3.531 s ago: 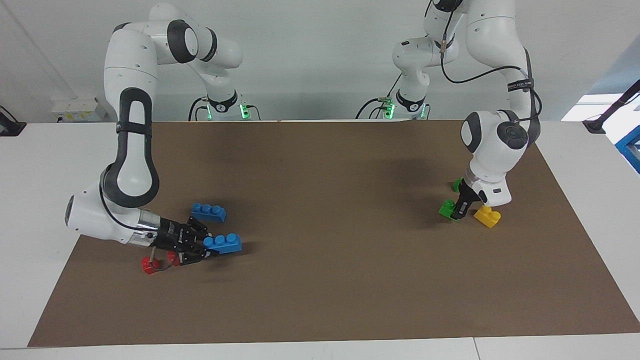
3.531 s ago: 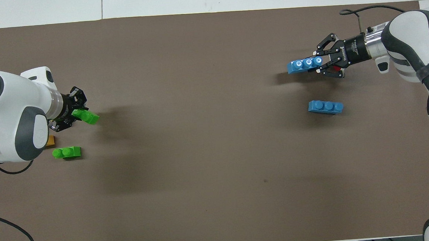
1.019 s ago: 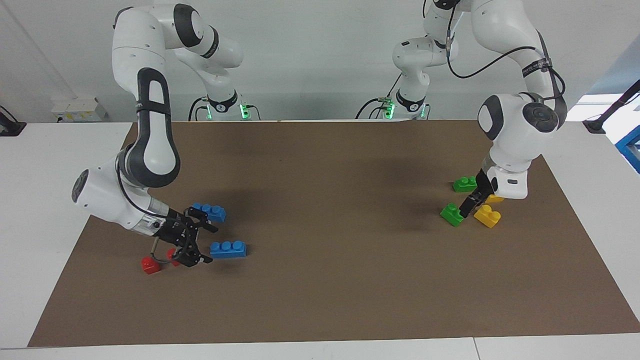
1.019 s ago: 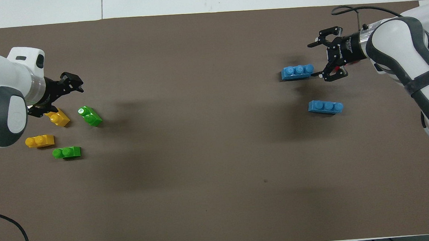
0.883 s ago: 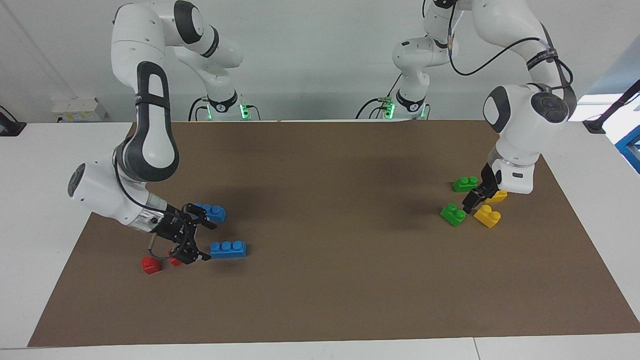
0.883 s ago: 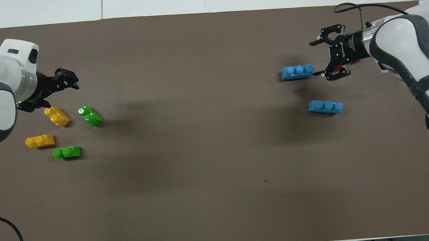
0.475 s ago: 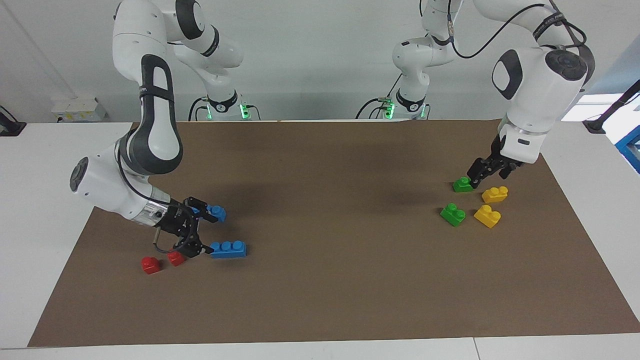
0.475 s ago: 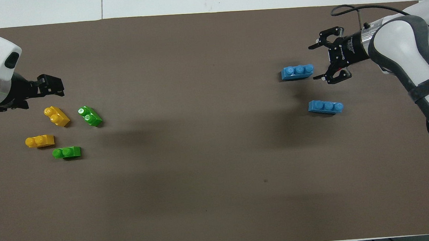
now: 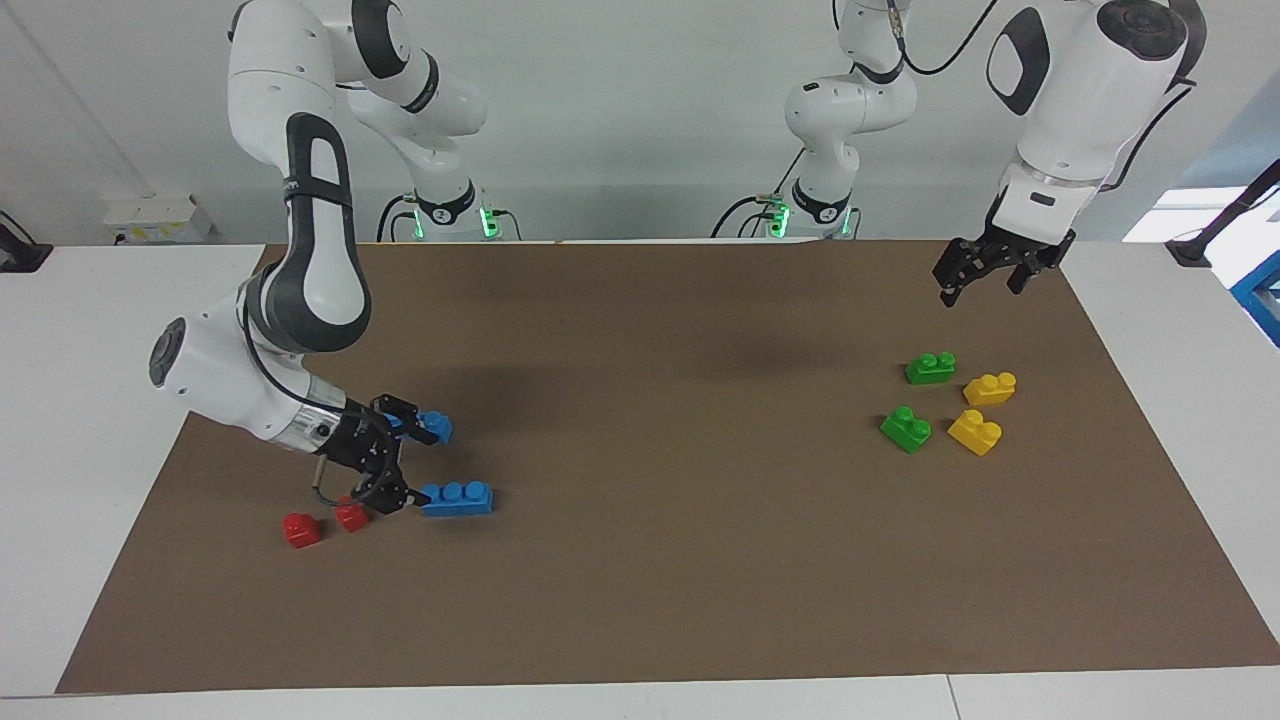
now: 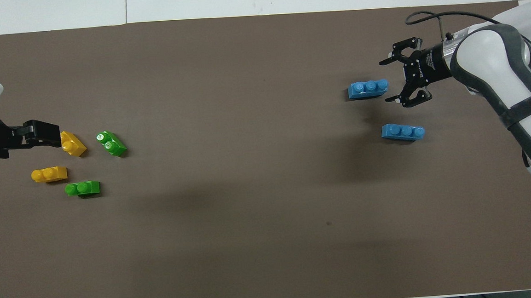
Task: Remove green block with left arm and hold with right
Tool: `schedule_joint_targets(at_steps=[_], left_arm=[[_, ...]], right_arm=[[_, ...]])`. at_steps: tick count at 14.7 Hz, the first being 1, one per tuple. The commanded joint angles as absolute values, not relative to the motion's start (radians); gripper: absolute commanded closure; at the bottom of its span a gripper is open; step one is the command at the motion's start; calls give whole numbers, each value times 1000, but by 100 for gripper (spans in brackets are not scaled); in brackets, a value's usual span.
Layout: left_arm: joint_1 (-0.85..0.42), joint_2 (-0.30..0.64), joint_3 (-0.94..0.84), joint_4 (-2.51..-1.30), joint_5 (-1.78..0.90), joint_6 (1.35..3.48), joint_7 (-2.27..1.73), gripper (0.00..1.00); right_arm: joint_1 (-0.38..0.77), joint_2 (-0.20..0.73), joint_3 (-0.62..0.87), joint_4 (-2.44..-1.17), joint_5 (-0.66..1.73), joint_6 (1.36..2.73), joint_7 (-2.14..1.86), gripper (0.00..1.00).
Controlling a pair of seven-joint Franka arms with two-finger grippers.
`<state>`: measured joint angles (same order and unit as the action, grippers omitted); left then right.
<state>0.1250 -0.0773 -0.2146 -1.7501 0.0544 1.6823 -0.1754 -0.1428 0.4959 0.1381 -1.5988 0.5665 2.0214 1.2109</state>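
Green plastic two-stud brick [image 9: 906, 428] lies free on the brown mat [image 9: 680, 560], well below our raised left gripper [image 9: 985, 272], whose fingers we see spread and empty. Our right gripper [image 9: 400, 460], low over the mat, gapes between two blue three-stud bricks [image 9: 456, 497], gripping neither.

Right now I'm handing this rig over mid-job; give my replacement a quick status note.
Left gripper: open, empty, raised over the mat's edge at the left arm's end.
Right gripper: open, empty, low between the two blue bricks.
Green block lies loose on the mat beside the yellow bricks; a second green brick lies nearer the robots.
Done: green block separated and set down.
Left: nothing is held, so confirm whether any hold is still needed.
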Motion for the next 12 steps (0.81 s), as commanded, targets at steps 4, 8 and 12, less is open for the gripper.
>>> schedule_joint_targets(at_steps=[4,8,12], left_arm=[[34,-118,-157,-1776,32,1634,-161,0],[28,-118,-153,-1779,17,1631,-98,0],[22,-114,-135,-1773,-3,1643,-110,0]], right_arm=[[-133,468,143,-1646,546,2068,1246,2],[-140,466,143,-1647,546,2054,1249,2],[-132,453,141,-1664,545,2019,1288,2]])
